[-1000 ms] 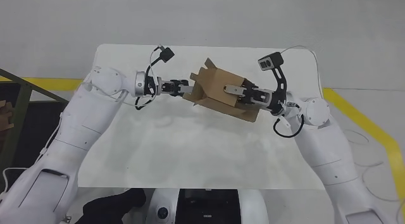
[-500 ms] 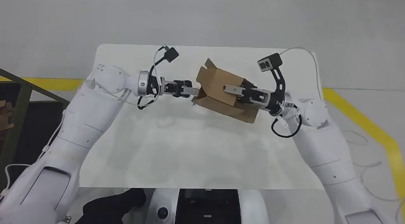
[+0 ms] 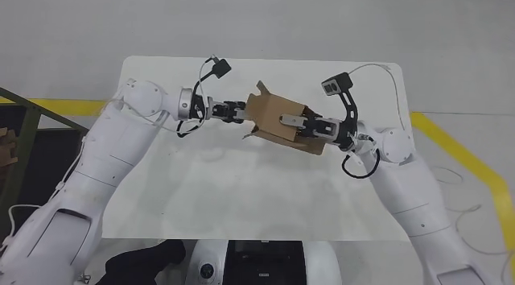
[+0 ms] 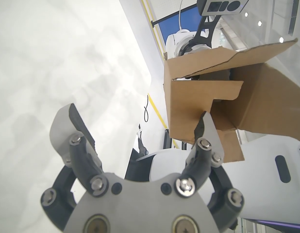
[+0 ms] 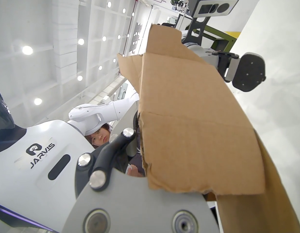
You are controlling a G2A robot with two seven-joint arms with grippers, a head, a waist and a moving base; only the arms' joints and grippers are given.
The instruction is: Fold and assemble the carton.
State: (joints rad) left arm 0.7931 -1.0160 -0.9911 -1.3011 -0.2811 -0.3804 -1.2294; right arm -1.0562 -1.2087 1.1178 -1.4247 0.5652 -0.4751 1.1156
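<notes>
Looking down on a brown corrugated cardboard carton (image 3: 278,116), half-formed and tilted, sitting a little toward 12 o'clock from the middle of the white rectangular table (image 3: 201,196). Seems lifted clear of the table, judging from the left wrist view, with open air under its lower edge.

Gripped from 3 o'clock by the right gripper (image 3: 299,122), fingers clenched on the carton's upper wall by the look of it. Sensible enough: pin one wall, keep the body squared and steady for work at the far end.

Over at 9 o'clock, the left gripper (image 4: 139,117): fingers released and spread wide, one fingertip (image 4: 209,127) touching the edge of a loose end flap (image 4: 188,107), nothing grasped. Spread like that probably to push rather than pinch, with one finger as a paddle against the flap.

Open end turned toward that gripper, flaps ajar at different angles, none tucked flat. Somewhere in the middle of the fold, by this reckoning: body formed, end not closed. Next, likely a firm inward press on that flap. Too hard a shove, though, and a real risk of twisting the carton out of the right-hand clench.
</notes>
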